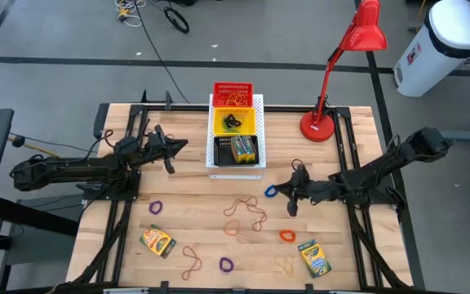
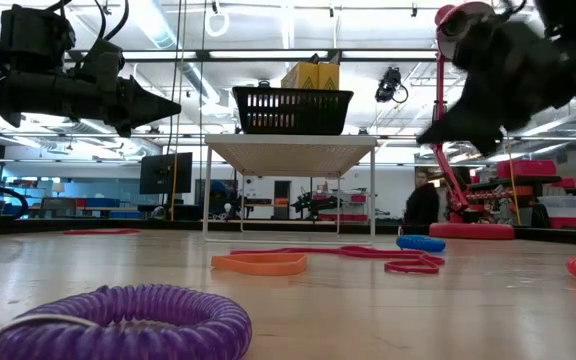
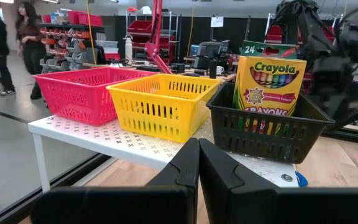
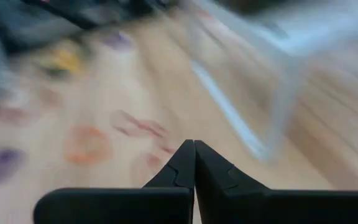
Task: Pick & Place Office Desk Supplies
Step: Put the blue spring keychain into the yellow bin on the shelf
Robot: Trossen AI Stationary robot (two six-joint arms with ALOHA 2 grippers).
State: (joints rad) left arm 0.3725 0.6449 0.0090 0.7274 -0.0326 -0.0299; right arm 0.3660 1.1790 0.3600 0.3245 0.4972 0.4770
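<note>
From above, your left gripper (image 1: 172,154) hangs clenched and empty near the table's (image 1: 121,237) far left part, just left of the white board (image 1: 258,104) at the far edge that carries red (image 1: 232,92), yellow (image 1: 233,121) and black (image 1: 235,150) baskets — crayon boxes (image 1: 243,148) stand in the black one. Your right gripper (image 1: 291,204), also clenched on nothing, hovers right of centre beside a blue loop (image 1: 271,191). Two more crayon boxes (image 1: 158,241) lie near the near edge among rubber bands (image 1: 247,214). At table level, a purple loop (image 2: 128,322) lies nearest, an orange loop (image 2: 260,262) behind it. Your left wrist view faces the three baskets; your right wrist view is blurred — fingers (image 4: 213,171) pressed together.
</note>
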